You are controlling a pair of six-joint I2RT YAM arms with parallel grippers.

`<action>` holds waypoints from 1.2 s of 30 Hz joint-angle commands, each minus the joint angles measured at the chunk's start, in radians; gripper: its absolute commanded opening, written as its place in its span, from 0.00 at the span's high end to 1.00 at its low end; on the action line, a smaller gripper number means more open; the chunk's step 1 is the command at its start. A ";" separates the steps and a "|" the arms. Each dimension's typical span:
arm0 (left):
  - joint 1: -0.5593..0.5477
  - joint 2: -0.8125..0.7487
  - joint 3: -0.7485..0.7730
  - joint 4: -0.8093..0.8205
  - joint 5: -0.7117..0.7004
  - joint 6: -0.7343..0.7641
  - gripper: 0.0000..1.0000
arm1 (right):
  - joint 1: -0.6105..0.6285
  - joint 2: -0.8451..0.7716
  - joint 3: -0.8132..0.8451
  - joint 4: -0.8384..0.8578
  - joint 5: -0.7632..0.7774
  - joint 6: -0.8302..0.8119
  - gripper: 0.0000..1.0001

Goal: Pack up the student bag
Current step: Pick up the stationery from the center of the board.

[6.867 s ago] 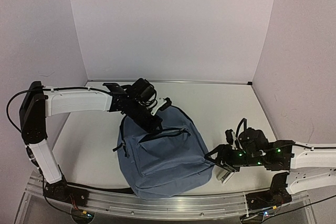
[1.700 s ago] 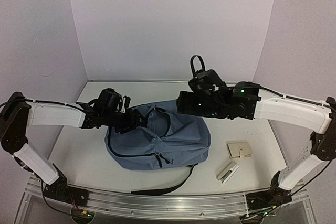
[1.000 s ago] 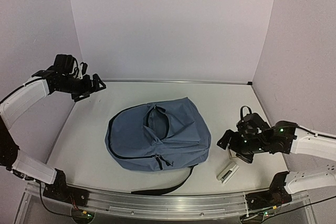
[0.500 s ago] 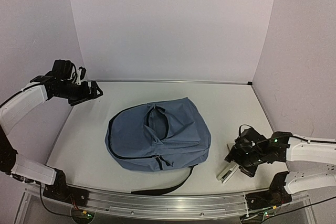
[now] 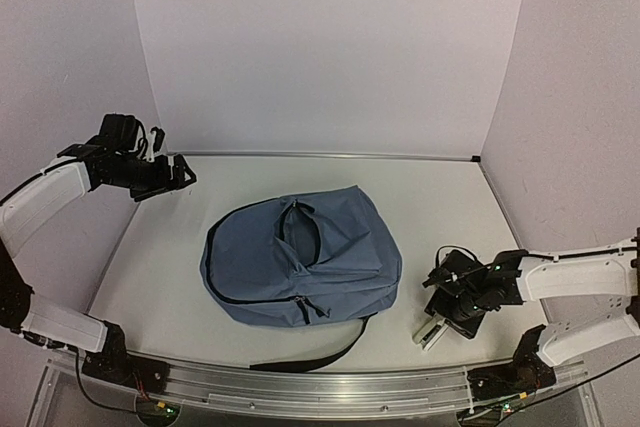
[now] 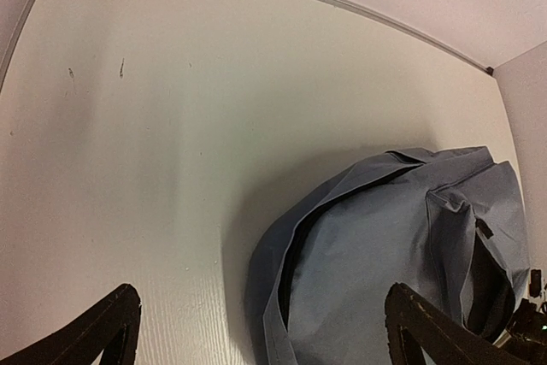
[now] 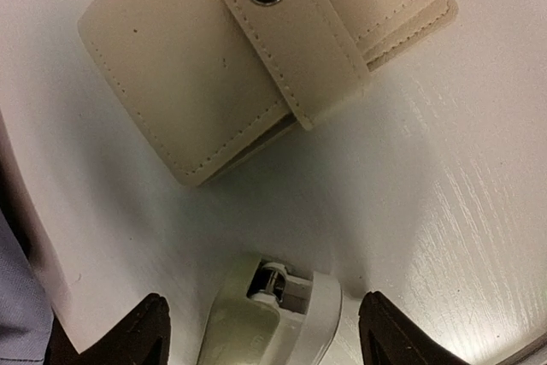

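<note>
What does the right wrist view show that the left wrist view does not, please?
Only the right wrist view: a cream snap wallet and a small white plastic object lying between the open right fingers. Only the left wrist view: the student bag's gaping zip opening and the table's far edge, framed by the left fingers. Both: the blue bag fabric, only a sliver at the right wrist view's lower left, and the white table.

- The student bag (image 5: 300, 262) is showing dusty blue fabric with black zippers and a black strap.
- The wallet (image 7: 171, 83) is showing plain cream, with matching stitching and a silver snap.
- The small stapler is looking off-white.
- The table (image 6: 128, 168) is showing white with a faint woodgrain.
</note>
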 commanded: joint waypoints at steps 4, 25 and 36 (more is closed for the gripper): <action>0.003 -0.031 0.015 -0.021 -0.008 0.016 0.00 | -0.001 0.064 0.071 0.047 0.015 -0.023 0.36; -0.013 -0.044 -0.030 0.070 0.265 -0.046 0.02 | -0.002 0.000 0.104 0.070 -0.033 -0.144 0.72; -0.507 -0.137 -0.156 0.449 0.168 -0.386 0.02 | -0.001 -0.225 0.251 0.062 -0.032 -0.221 0.81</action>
